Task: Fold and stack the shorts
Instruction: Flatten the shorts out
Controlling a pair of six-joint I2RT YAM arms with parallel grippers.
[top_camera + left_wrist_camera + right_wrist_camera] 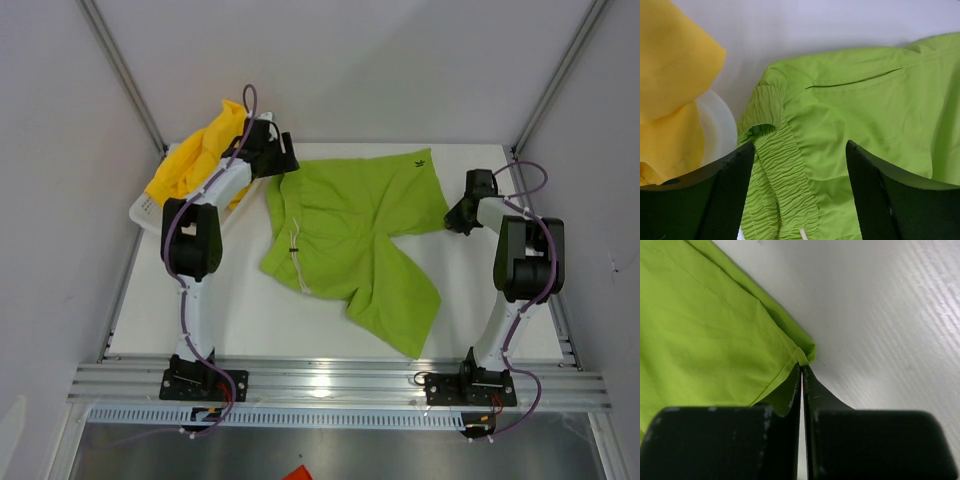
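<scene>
The lime green shorts lie spread on the white table, waistband at the left, small dark logo at the far right. My left gripper is open and hovers over the elastic waistband, fingers either side of it, holding nothing. The white drawstring peeks out below. My right gripper is shut on the corner of the green shorts' leg hem. The yellow shorts lie crumpled in the basket at the far left and also show in the left wrist view.
A white mesh basket stands at the table's far left corner, its rim beside the waistband. Grey walls and slanted metal struts enclose the table. An aluminium rail runs along the near edge.
</scene>
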